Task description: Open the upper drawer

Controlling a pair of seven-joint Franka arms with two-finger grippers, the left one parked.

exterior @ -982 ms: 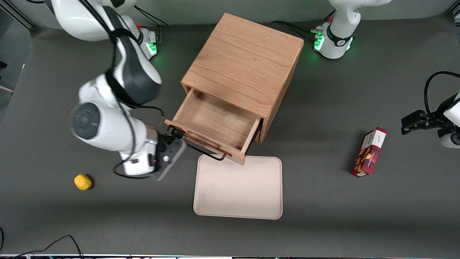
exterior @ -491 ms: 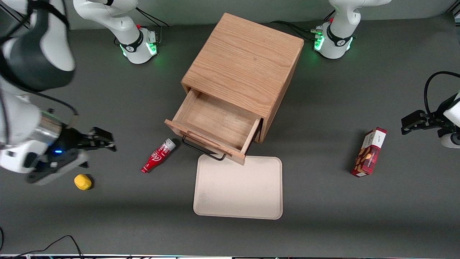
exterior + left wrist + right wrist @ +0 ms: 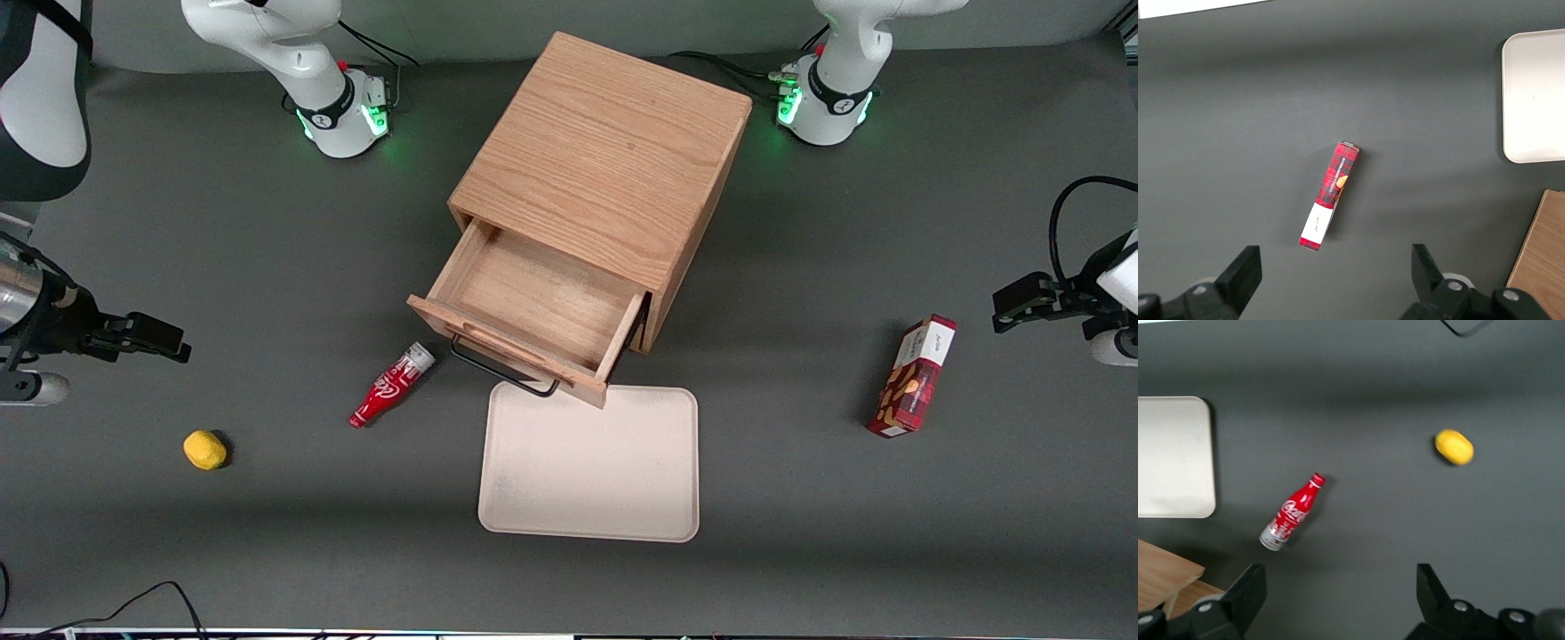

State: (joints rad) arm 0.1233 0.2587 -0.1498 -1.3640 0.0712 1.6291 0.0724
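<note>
A tray (image 3: pixel 589 467) lies nearest on the tabletop (image 3: pixel 800 551). Just above its edge, the upper drawer (image 3: pixel 533 311) juts wide open from the cabinet (image 3: pixel 605 160). A bottle (image 3: pixel 391 387) lies beside it. The gripper (image 3: pixel 151 338) hangs toward the working arm's end, jaws released, holding nothing.

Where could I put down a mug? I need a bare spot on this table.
The tray is bare, as is the open upper drawer. Table between tray and box is free. It is tighter where the bottle lies beside the drawer. The gripper hangs open above the lemon.
</note>
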